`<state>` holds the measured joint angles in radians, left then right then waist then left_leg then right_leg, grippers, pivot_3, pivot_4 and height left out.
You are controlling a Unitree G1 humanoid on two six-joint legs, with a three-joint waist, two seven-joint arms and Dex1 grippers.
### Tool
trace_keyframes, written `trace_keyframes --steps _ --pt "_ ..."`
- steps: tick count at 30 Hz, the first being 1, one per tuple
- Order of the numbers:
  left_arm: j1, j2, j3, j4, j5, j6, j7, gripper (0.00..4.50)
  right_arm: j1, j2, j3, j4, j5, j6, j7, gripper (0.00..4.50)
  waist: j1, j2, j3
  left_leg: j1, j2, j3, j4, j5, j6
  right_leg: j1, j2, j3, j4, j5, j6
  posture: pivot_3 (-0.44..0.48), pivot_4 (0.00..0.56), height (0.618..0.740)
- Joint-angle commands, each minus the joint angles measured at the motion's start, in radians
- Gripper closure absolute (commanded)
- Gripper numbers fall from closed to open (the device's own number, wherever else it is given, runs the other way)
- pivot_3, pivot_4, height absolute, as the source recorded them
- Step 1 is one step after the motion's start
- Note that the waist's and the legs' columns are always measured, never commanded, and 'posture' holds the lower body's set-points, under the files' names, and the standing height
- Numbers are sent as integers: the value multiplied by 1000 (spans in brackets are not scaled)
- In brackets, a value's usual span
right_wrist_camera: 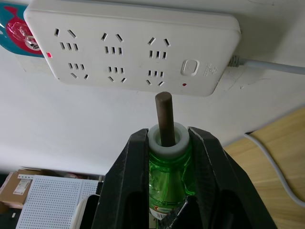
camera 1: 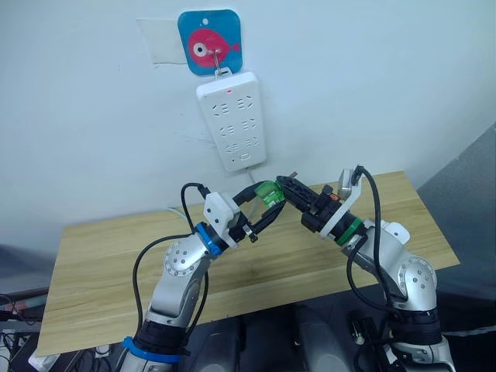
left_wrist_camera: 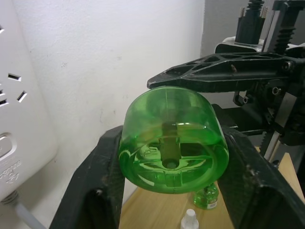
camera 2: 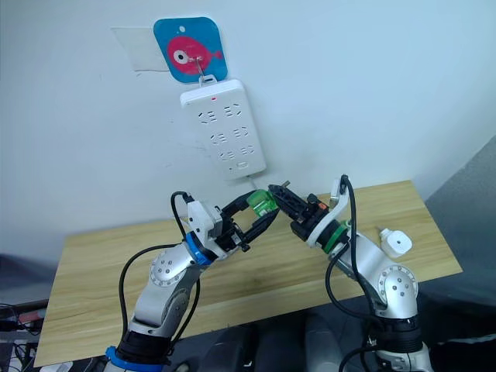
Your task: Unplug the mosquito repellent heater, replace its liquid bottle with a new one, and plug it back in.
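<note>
Mosquito repellent heater [camera 2: 394, 242] first: I've got it lying on the wooden table [camera 1: 116, 263], a small white rounded unit just beside the right arm's elbow, near the table's right end and well apart from both grippers. It is unplugged.

Biggest thing on my screen is that table, running across under both arms. Above it, on the pale wall, the long white power strip [camera 1: 231, 120] hangs upright from a hook on a blue plaque with a pink fish [camera 1: 209, 43]. I can see a small red light near its top, and its white cable [right_wrist_camera: 267, 67] leaves its lower end towards the table.

Now the arms. Both are raised over the middle of the table and meet just below the strip. The right gripper [camera 1: 285, 186] is clamped on the neck of the green liquid bottle [camera 1: 269, 192]. In the right wrist view its two black fingers hug the white collar on either side, with the dark wick [right_wrist_camera: 165, 117] sticking out towards the strip.

The left gripper [camera 1: 273, 208] comes in from the other side. Its fingers sit narrow around the bottle's round base and seem to press it on both flanks, though I can't be fully sure of contact from the left wrist view.

Smallest bits: a second green bottle [left_wrist_camera: 206, 198] and a little white cap [left_wrist_camera: 189, 218] on the table below.
</note>
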<state>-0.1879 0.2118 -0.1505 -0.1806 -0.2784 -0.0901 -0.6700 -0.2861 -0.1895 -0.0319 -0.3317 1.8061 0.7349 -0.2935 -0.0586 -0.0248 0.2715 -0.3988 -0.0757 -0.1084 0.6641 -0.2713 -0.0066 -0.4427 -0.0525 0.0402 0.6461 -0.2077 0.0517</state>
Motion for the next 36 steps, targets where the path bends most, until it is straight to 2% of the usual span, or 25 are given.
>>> trace_keyframes --steps 1,4,9,12,14,15,17,20,24,26,29,32,36 --pt "-10 -11 -4 -16 -16 1 2 2251 0 3 6 -55 26 -10 7 3666 0 0 0 0 0 0 0 0 0 0 0 0 0 0 0 -97 257 740" --pt "-9 -6 -5 -16 1 4 10 2251 -2 4 10 -49 9 -16 -4 3666 0 0 0 0 0 0 0 0 0 0 0 0 0 0 0 -97 257 740" --pt "-8 2 0 -11 5 8 8 2251 7 -39 6 -48 -14 1 -13 2009 0 0 0 0 0 0 0 0 0 0 0 0 0 0 0 -101 263 740" --pt "-7 14 6 1 9 2 0 2251 26 -165 3 -59 1 78 -9 977 1 0 0 0 0 0 0 0 0 0 0 0 0 0 0 -106 272 740" --pt "-9 27 7 16 21 -9 -7 2251 45 -288 -10 -63 -1 141 -2 243 1 0 0 0 0 0 0 0 0 0 0 0 0 0 0 -106 280 740" --pt "-9 32 7 24 21 -16 -14 2251 52 -352 -19 -64 -8 172 13 30 1 0 0 0 0 0 0 0 0 1 0 0 0 0 0 -106 280 740" --pt "-9 36 5 36 23 -26 -18 2251 62 -473 -36 -72 -47 230 75 30 1 0 0 0 0 1 1 0 0 1 0 0 0 0 0 -121 295 740" --pt "1 40 12 49 19 -38 -22 2251 78 -740 -50 -84 -248 341 279 30 1 2 1 0 0 2 1 0 1 1 0 1 -1 0 0 -130 303 740" --pt "25 39 7 39 15 -40 -25 2251 94 -931 -51 12 -490 331 497 30 0 1 2 0 1 2 1 -1 2 2 1 0 -2 -1 1 -140 317 740" --pt "40 38 1 28 12 -37 -29 2251 82 -1034 34 85 -714 253 650 30 0 2 2 0 0 3 1 -1 2 2 0 1 -2 -1 1 -142 320 740" --pt "53 38 -6 20 13 -36 -33 2251 22 -1078 142 215 -948 154 812 30 -1 0 3 0 0 3 2 -1 2 2 0 1 -2 -1 2 -139 327 740" --pt "58 38 -4 20 16 -39 -31 2251 -79 -1050 242 374 -1156 65 922 30 -6 0 7 1 1 4 2 -1 2 2 0 2 -2 -1 2 -132 330 740" --pt "64 42 -2 4 10 -35 -37 2251 -182 -993 318 519 -1314 14 1071 30 -4 1 17 0 0 4 2 -1 2 1 0 2 -2 -1 2 -116 342 740"
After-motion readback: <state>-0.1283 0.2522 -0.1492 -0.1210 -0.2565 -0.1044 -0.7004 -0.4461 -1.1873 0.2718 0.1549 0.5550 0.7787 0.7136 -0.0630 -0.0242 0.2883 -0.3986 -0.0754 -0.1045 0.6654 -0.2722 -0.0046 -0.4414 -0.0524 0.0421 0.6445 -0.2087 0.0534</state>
